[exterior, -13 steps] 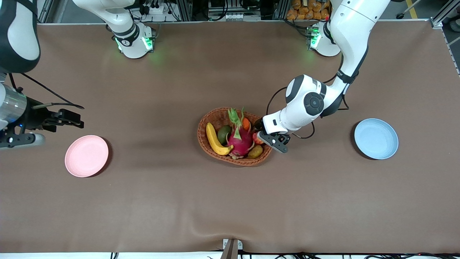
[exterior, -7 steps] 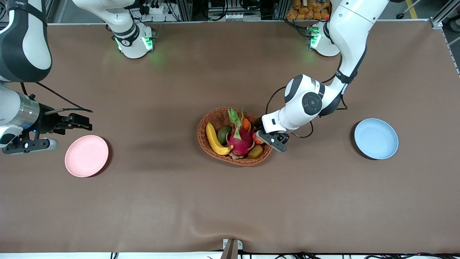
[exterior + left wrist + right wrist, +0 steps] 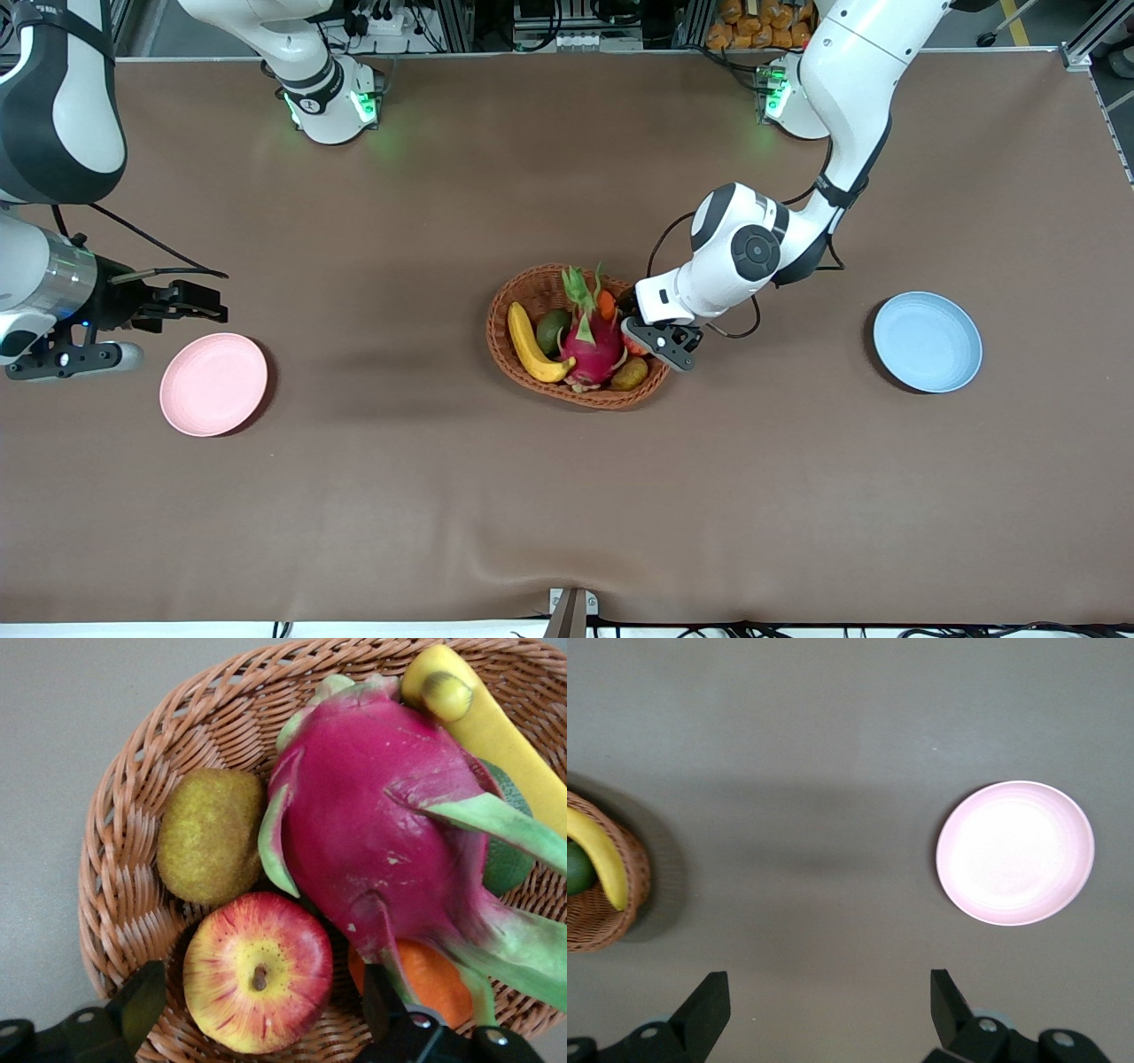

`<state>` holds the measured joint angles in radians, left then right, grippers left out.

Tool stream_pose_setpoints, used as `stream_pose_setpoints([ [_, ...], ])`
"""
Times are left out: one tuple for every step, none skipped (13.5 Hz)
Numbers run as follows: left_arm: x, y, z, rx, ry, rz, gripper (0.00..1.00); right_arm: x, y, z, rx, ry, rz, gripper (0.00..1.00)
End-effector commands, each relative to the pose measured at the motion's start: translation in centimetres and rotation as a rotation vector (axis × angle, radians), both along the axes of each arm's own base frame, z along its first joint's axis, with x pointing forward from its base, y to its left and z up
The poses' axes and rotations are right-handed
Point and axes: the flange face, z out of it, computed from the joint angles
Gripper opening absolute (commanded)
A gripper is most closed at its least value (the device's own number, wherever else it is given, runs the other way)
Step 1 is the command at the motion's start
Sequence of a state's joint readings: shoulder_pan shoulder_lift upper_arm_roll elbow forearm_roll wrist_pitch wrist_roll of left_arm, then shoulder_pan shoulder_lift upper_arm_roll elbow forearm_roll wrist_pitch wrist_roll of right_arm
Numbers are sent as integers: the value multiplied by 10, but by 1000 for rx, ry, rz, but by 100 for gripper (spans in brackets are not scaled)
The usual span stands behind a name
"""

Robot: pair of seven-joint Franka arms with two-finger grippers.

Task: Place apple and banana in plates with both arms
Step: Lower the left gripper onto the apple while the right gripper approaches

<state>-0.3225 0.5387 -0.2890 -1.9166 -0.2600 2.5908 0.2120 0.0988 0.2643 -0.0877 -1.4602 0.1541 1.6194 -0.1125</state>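
The table [image 3: 567, 496] carries a wicker basket [image 3: 505, 341] at its middle and two plates: the pink plate [image 3: 213, 384] toward the right arm's end, the blue plate [image 3: 927, 341] toward the left arm's end. Both are bare.

The left gripper [image 3: 644, 337] hangs over the basket's rim on the side toward the left arm's end. In the left wrist view the apple [image 3: 258, 972] sits stem-up between the spread fingers [image 3: 140, 1005], not yet clamped. So the grasp probably needs only a short drop and a squeeze.

The banana [image 3: 532, 344] lies in the basket along the rim toward the right arm's end, its long axis running roughly from the robots' edge toward the camera edge. The right gripper [image 3: 190, 301] waits, fingers wide, near the pink plate, well apart from the basket.

Count: two plates, one basket, one dragon fruit [image 3: 592, 346], one banana, one apple, one green fruit [image 3: 551, 328], one brownish fruit [image 3: 629, 374], one orange fruit [image 3: 607, 306].
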Motion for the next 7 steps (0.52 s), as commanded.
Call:
stream_pose_setpoints([
  [-4, -9, -6, -19, -23, -6, 94, 4, 18, 3, 66, -17, 17, 100],
  [-6, -9, -9, -18, -24, -8, 93, 4, 22, 4, 66, -27, 24, 100],
  [-5, -8, -11, -16, -22, -8, 89, 5, 29, 4, 66, -36, 33, 100],
  [-5, -8, -11, -15, -22, -7, 86, 5, 42, 3, 66, -41, 53, 100],
  [-5, -8, -11, -15, -24, -9, 81, 5, 62, 3, 67, -55, 79, 100],
  [-5, -7, -13, -12, -23, -12, 78, 6, 77, 3, 68, -78, 99, 100],
  [-6, -7, -13, -12, -22, -12, 76, 8, 87, 3, 69, -101, 110, 100],
])
